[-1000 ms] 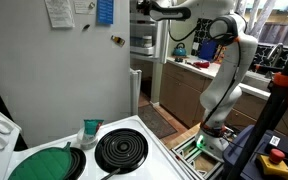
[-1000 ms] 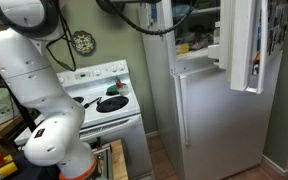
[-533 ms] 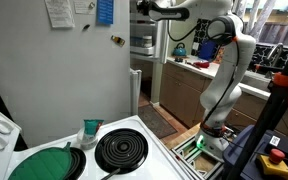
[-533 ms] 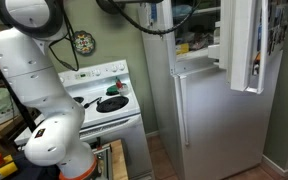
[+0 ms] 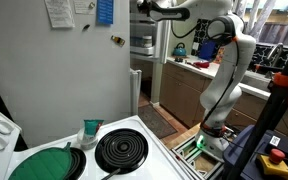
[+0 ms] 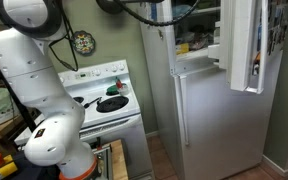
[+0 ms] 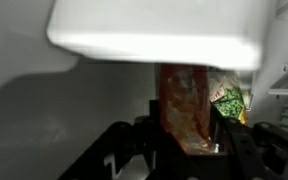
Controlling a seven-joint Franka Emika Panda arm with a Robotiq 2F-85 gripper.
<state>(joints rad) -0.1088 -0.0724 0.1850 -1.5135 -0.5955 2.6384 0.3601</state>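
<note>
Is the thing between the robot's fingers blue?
No, in the wrist view the packet standing between the fingers of the gripper is orange and red, not blue.

The arm point(image 5: 227, 62) is glossy white, built of fat rounded segments with dark seams at the joints. Its gripper point(image 7: 185, 128) is matte black and angular.

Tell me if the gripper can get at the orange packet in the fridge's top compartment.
Probably yes. In the wrist view the orange packet stands between the fingers of the gripper, nothing in front; the white shelf sits above, the green bag beside it. The fingers press it.
</note>
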